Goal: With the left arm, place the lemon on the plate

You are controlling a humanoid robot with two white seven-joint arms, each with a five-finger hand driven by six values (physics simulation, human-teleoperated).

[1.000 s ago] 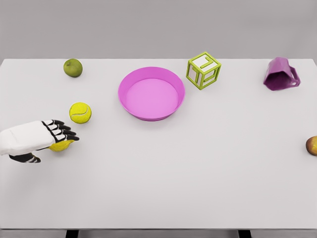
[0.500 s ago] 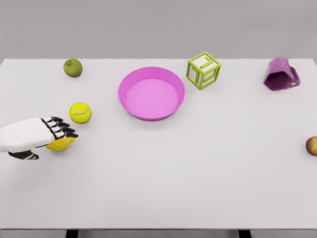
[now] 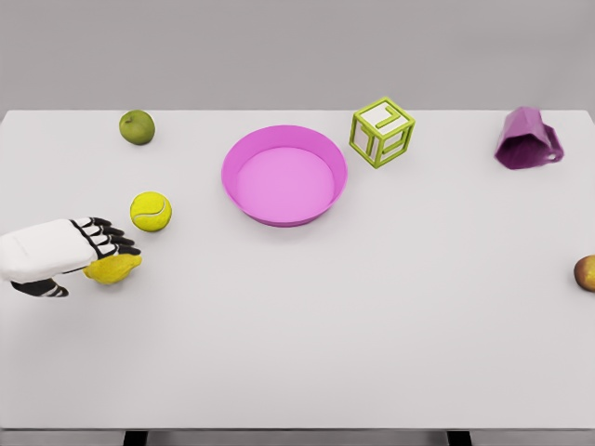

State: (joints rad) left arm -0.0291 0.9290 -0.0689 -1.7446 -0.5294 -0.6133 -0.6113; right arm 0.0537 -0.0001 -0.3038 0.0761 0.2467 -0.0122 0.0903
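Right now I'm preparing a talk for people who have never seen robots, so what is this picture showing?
This is a simulator's render, seen from a camera on a humanoid robot's head looking down at a white table. The white arm with dark fingers coming in from the left is the robot's left hand, open at the edge of a yellow lemon. Its right arm is not visible. Also on the table are a pink plate, a tennis ball, a green fruit, a yellow-green open cube, a tipped purple cup and a brownish fruit at the right edge.
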